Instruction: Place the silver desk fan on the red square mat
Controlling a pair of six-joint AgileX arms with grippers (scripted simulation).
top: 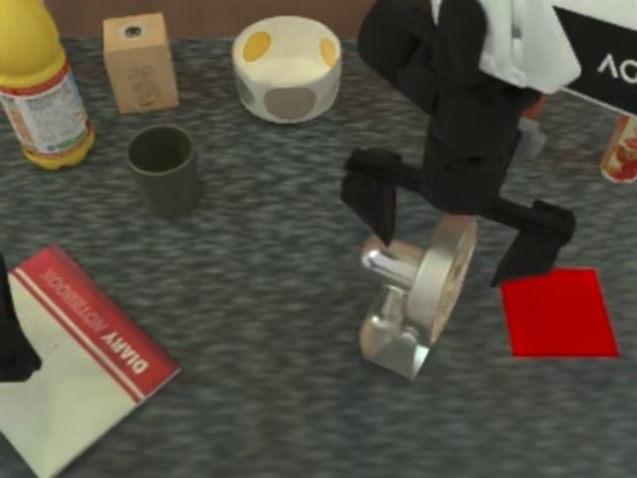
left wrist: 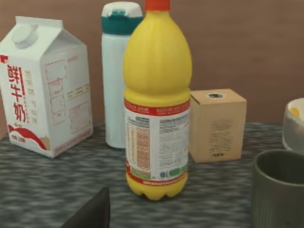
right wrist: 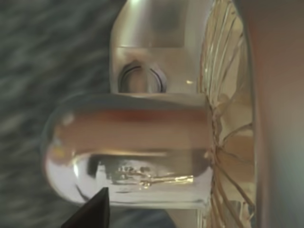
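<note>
Top view: the right pincer (top: 453, 234) hangs directly over the silver desk fan (top: 418, 299), its two black fingers spread wide, one on the motor-housing side and one out past the grille face toward the mat; neither finger touches the fan, so the pincer is released. The fan stands upright on its wedge base on the grey surface (top: 269, 329), right of centre. The red square mat (top: 557, 312) lies flat just to the right of the fan, apart from it and bare. The left pincer (top: 12, 344) is parked at the left edge, over a corner of the red-and-white diary notebook (top: 80, 363); its finger state cannot be told. Along the far side stand a yellow bottle (top: 40, 85), a small cardboard box (top: 140, 62), a dark green cup (top: 161, 167) and a white bowl with yellow spots (top: 287, 68).

Left wrist view: a milk carton (left wrist: 47, 85), a white flask with teal lid (left wrist: 118, 71), the yellow bottle (left wrist: 156, 99), the cardboard box (left wrist: 217, 124) and the green cup (left wrist: 279, 187) are seen; one dark fingertip shows at the lower edge.

Right wrist view: the fan's rounded motor housing (right wrist: 128, 147) fills the frame close up, with the disc head (right wrist: 232, 114) beside it and the surface behind.
</note>
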